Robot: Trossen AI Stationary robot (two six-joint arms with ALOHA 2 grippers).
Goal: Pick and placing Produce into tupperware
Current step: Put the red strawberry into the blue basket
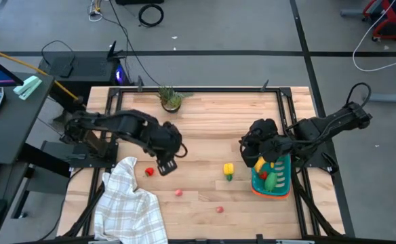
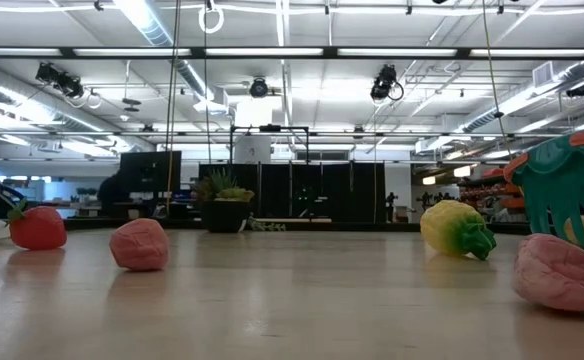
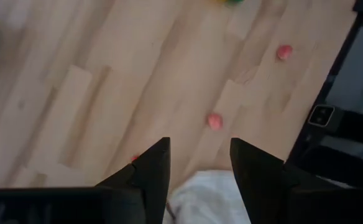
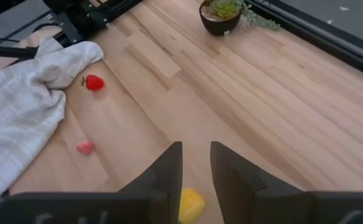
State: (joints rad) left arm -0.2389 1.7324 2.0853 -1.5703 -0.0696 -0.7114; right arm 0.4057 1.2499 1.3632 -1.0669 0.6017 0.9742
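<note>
1. The tub (image 1: 274,181) is sitting at the right edge of the desk (image 1: 205,115), already holding a banana and a green piece; it is reading as light, stiff slatted plastic.
2. The pepper (image 1: 228,171) is lying on the desk just left of the tub. In the low view it is resting on its side with the green stem pointing toward the front edge, so its long axis is running roughly back to front, body to stem.
3. Judgement: the pepper is looking like a light, hollow, smooth toy, likely to slip or roll. A hold across the yellow body, square to the long axis and clear of the stem, is looking safest.
4. The right claw (image 4: 196,163) is hovering above the desk near the tub with its fingers a little apart and holding nothing, the pepper showing just beyond the tips.
5. The left claw (image 3: 198,163) is hanging over the cloth (image 1: 131,202) edge, fingers apart and empty.
6. A strawberry (image 1: 149,171) is lying beside the cloth; two pink fruits (image 1: 178,192) are lying toward the front, well apart. All are appearing tiny, light and rounded, needing a centred pinch.
</note>
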